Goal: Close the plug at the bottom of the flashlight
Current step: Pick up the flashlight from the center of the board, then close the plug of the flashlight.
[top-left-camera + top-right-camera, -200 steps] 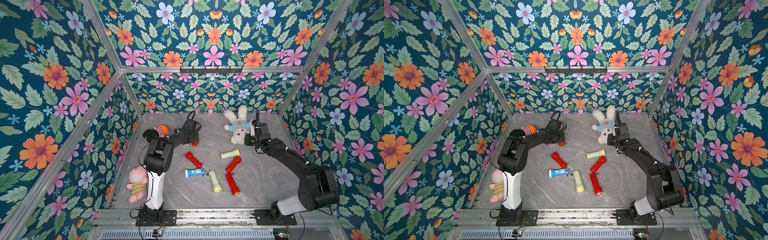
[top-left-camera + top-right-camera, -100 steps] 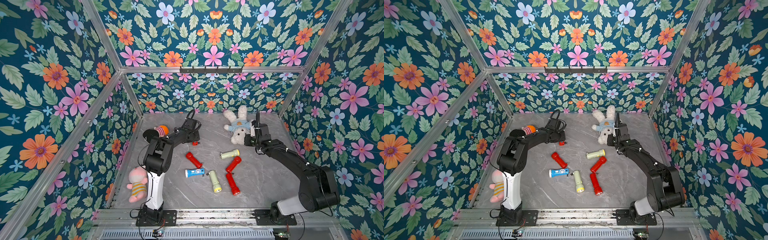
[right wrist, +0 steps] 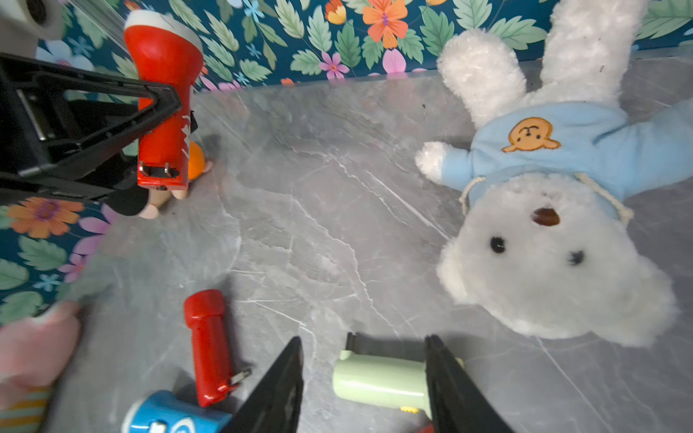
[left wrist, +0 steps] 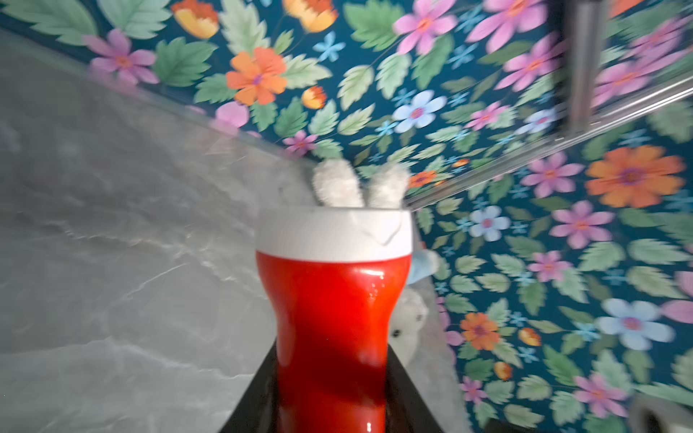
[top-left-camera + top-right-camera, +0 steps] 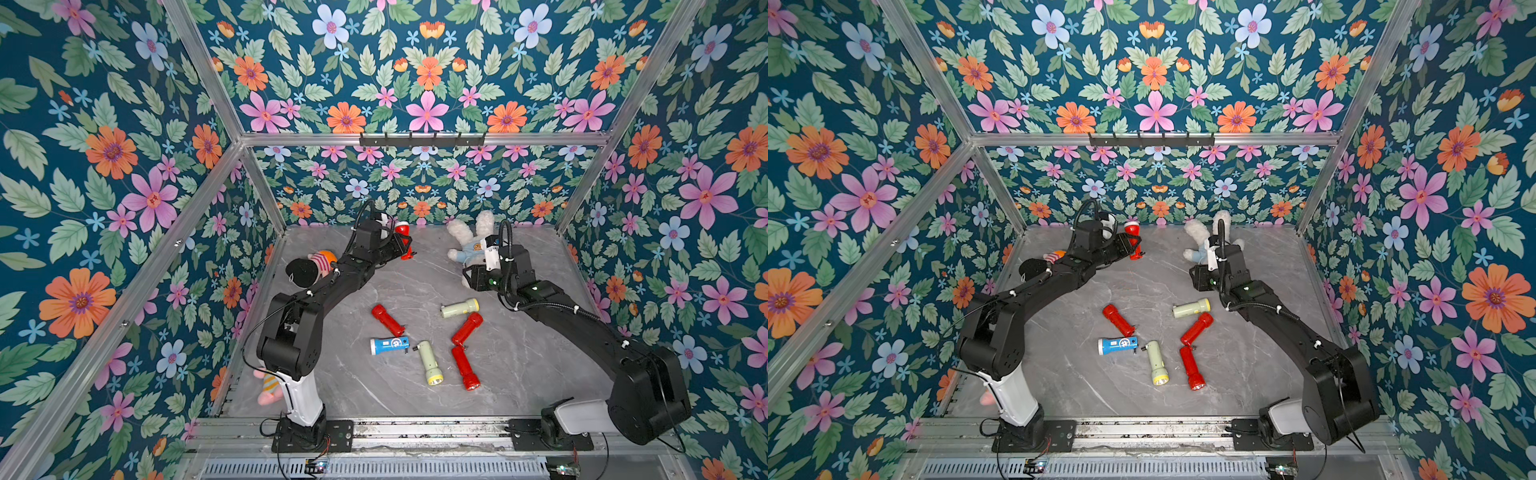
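Note:
A red flashlight (image 5: 403, 242) (image 5: 1134, 245) with a white head rim hangs above the back of the table, head up. My left gripper (image 5: 395, 248) (image 4: 332, 375) is shut on its body, a black finger (image 4: 258, 390) on each side. In the right wrist view the flashlight (image 3: 165, 105) shows its base end, where the plug (image 3: 159, 171) has two metal prongs showing; whether they lie folded in I cannot tell. My right gripper (image 5: 471, 279) (image 3: 363, 339) stands open and empty to the right, above a pale green flashlight (image 3: 378, 378).
Several flashlights lie mid-table: red ones (image 5: 387, 320) (image 5: 467, 328) (image 5: 464, 368), a blue one (image 5: 390, 345), pale green ones (image 5: 459, 308) (image 5: 430, 363). A white plush bunny (image 5: 467, 243) lies at the back, a doll (image 5: 313, 268) under my left arm, a pink plush (image 5: 266, 388) front left.
My left gripper has shut on the red flashlight and lifted it up and toward the back wall. The right gripper's jaws have opened; that arm has moved a little up and to the left.

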{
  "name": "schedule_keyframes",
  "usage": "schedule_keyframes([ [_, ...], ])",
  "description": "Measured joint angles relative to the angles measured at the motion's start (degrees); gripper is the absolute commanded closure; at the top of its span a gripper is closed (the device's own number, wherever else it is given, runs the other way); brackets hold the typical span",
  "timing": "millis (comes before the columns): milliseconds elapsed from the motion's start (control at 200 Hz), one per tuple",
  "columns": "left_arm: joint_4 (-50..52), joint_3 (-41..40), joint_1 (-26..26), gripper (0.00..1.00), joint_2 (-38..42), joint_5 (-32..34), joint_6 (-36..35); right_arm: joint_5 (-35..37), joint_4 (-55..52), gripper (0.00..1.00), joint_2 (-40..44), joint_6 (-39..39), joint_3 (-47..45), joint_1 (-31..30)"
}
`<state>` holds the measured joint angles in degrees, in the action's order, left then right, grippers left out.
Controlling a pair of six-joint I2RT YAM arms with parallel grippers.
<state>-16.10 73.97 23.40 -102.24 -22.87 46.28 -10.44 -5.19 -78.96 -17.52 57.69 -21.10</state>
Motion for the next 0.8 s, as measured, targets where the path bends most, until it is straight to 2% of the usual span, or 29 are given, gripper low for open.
schedule_keyframes([
  [240,-25.11,-7.28,-2.21,0.77,0.33,-6.14,17.86,-11.82,7.26,0.36,1.75,-7.61,0.13,-0.17],
  [465,-42.40,-10.64,-2.03,0.77,-1.55,-9.31,31.76,-20.31,16.26,0.33,-2.23,-14.84,0.39,-0.44],
  [590,-47.50,-11.87,-2.03,0.77,-1.33,-9.29,36.04,-22.25,19.28,0.31,-5.51,-16.94,2.60,-2.03],
  [800,-49.75,-13.18,-1.51,0.77,1.27,-9.35,37.86,-24.92,25.35,0.30,-10.14,-19.80,6.19,-3.58],
])
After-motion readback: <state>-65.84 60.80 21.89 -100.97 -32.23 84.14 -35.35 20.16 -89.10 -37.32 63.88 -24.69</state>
